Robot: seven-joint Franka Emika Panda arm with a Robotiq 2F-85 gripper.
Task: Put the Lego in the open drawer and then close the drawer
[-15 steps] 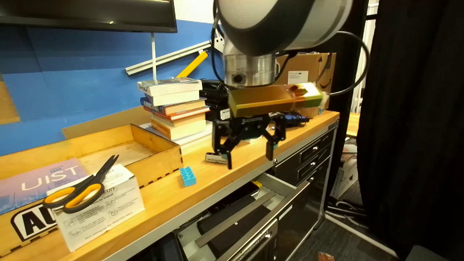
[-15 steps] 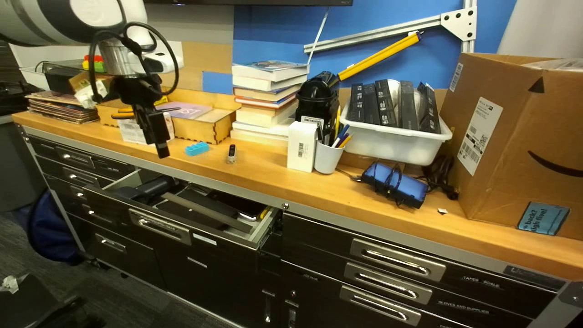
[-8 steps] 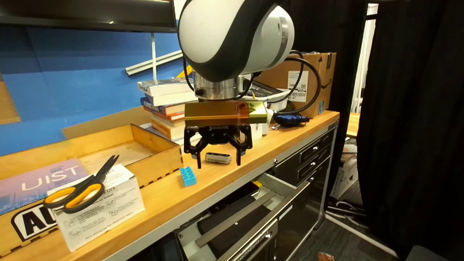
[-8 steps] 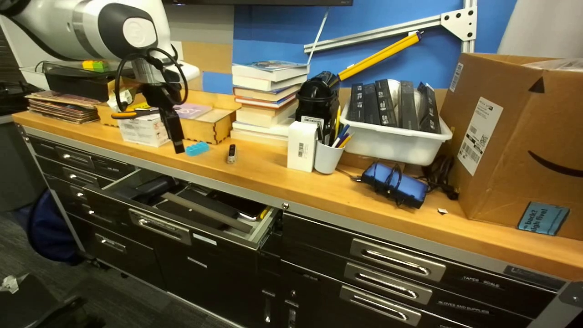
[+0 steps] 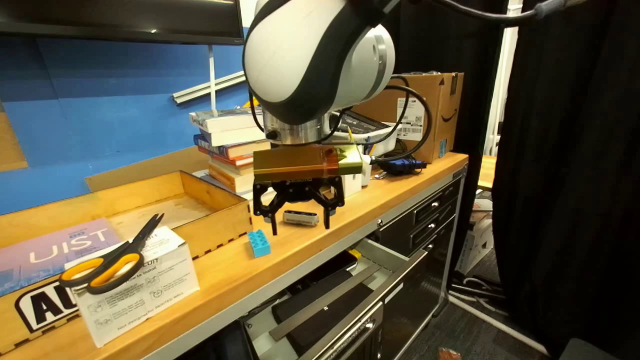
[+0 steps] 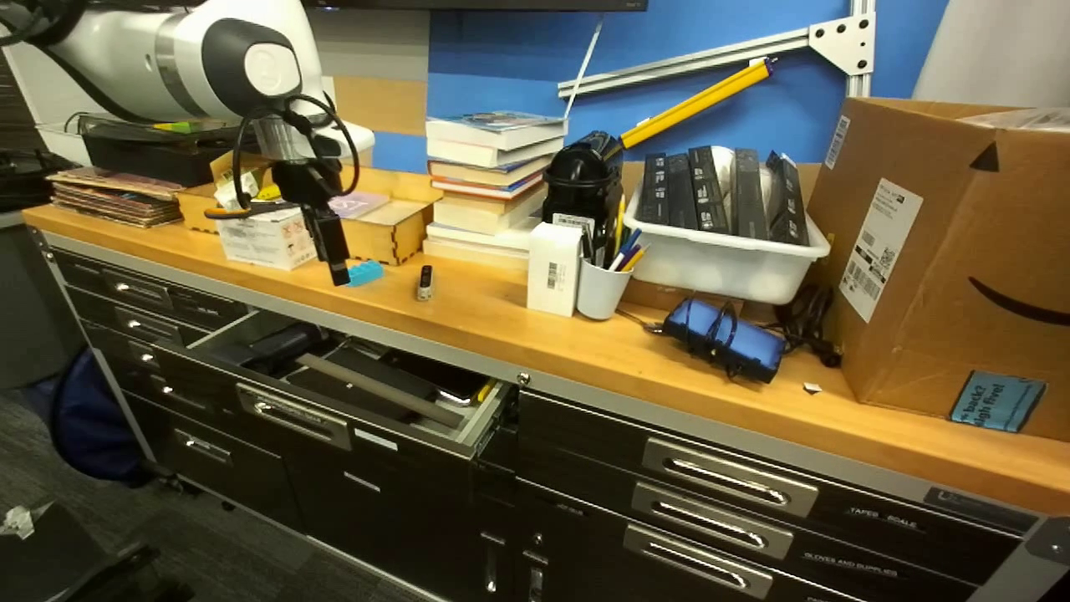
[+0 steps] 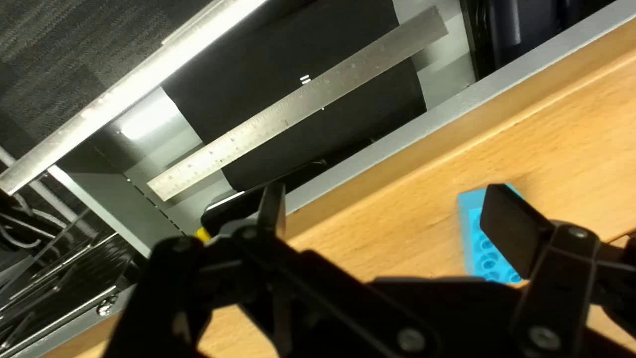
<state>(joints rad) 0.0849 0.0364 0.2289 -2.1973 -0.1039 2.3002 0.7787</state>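
Orange-and-black scissors, left in an exterior view, lie on a white box; next, the light-blue Lego rests on the desk. Rightward and higher, I have my pincer, 2 jaws spread wide; lower right, the drawer stands open.

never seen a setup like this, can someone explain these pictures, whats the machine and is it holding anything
The white-and-black machine is a robot arm; its grasping part, the black end effector, has two fingers. The wide pictures come from two cameras standing outside it; the close-up comes from a camera on its wrist. On the wooden worktop lie a light-blue Lego brick and a small black-and-white block, near a stack of books. Scissors rest on a printed white box. Below the worktop, a drawer stands open. Nothing is held: the fingers are spread, and the brick is on the wood.
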